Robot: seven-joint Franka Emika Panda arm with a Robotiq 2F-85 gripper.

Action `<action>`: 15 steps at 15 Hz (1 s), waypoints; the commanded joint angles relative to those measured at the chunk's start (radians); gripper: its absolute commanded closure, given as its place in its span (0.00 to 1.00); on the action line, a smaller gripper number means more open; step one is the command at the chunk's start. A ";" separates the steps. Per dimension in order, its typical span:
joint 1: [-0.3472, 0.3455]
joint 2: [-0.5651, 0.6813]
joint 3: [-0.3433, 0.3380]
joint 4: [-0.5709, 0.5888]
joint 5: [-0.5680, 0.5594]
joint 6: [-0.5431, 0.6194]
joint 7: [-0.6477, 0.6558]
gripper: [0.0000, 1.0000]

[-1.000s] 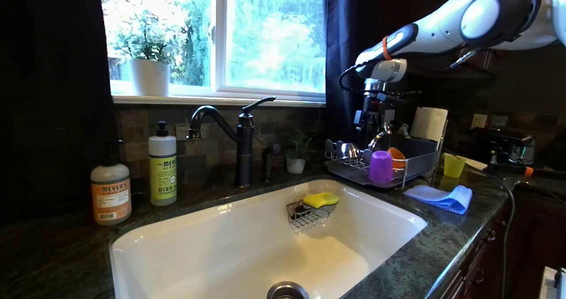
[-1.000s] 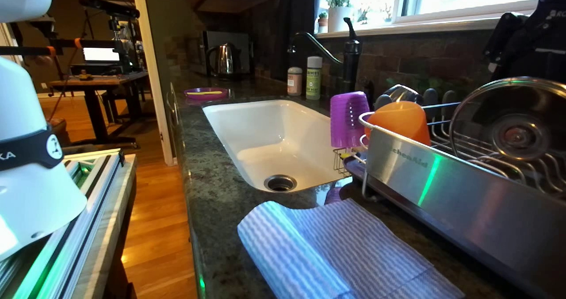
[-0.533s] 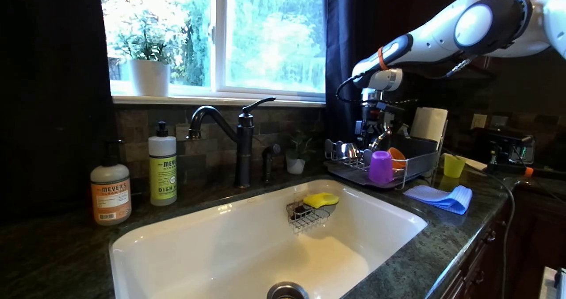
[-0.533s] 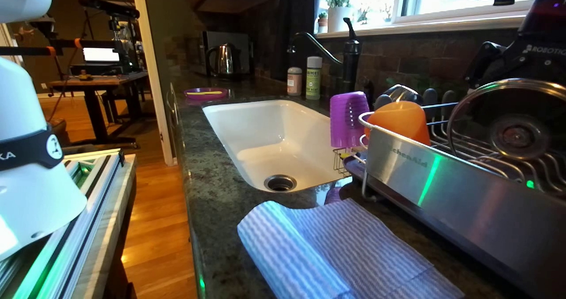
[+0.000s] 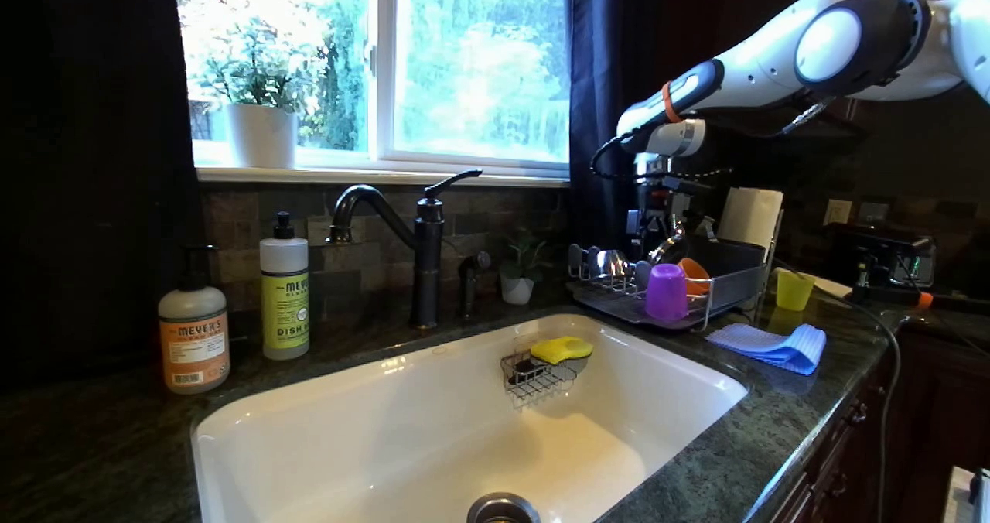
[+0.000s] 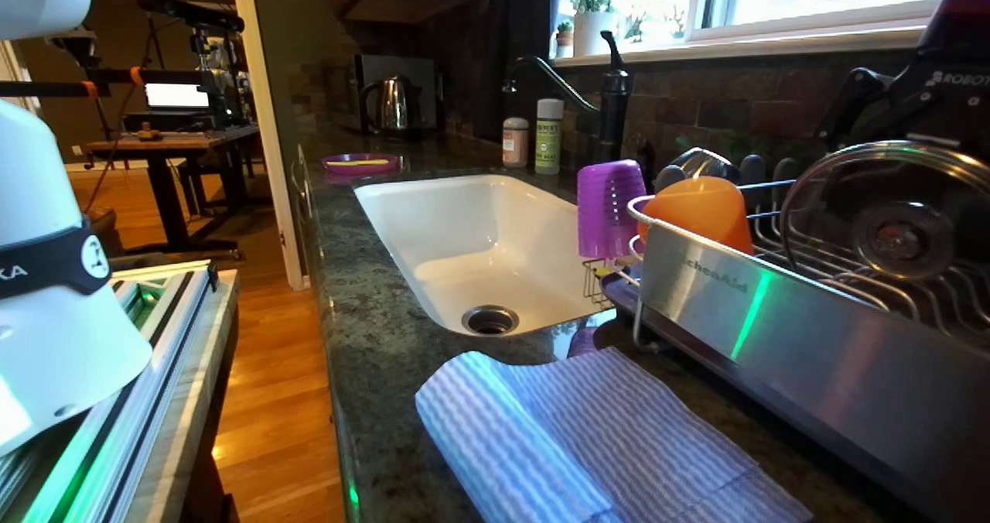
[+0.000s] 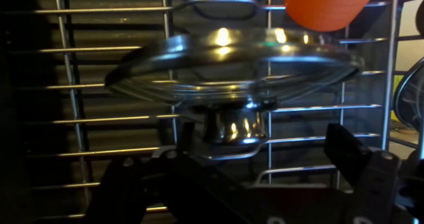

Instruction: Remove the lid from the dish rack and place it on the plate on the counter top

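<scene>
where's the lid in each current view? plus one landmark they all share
In an exterior view: the lid is right of centre, mid-height, small and slanted, up-left of the orange cup.
In an exterior view: the lid is against the right edge, mid-height, right of the orange cup.
Wrist view: the lid spans the upper middle, the orange cup up-right of it.
Shared landmark: the orange cup.

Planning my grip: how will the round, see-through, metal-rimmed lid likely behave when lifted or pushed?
The lid should be stiff, given its metal rim. Its shiny silver knob may be slippery. Standing on edge in the silver metal dish rack, it could roll or tip if pushed.
</scene>
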 commanded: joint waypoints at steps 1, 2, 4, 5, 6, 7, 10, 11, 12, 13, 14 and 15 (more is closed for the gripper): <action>-0.005 -0.056 -0.012 -0.004 0.000 0.059 0.018 0.00; -0.001 -0.065 -0.016 -0.011 -0.005 0.105 0.019 0.00; 0.005 -0.075 -0.023 -0.004 -0.012 0.141 0.022 0.00; 0.008 -0.080 -0.022 -0.013 -0.013 0.150 0.020 0.00; 0.012 -0.087 -0.021 -0.023 -0.015 0.146 0.021 0.00; 0.017 -0.090 -0.019 -0.029 -0.016 0.112 0.023 0.00; 0.026 -0.076 -0.012 -0.023 -0.031 0.015 0.032 0.00; 0.033 -0.072 -0.017 -0.027 -0.042 -0.009 0.043 0.00; 0.036 -0.065 -0.021 -0.018 -0.052 -0.048 0.054 0.00; 0.037 -0.061 -0.020 -0.020 -0.057 -0.068 0.062 0.00; 0.041 -0.057 -0.024 -0.022 -0.070 -0.087 0.072 0.00; 0.043 -0.052 -0.030 -0.021 -0.084 -0.101 0.085 0.02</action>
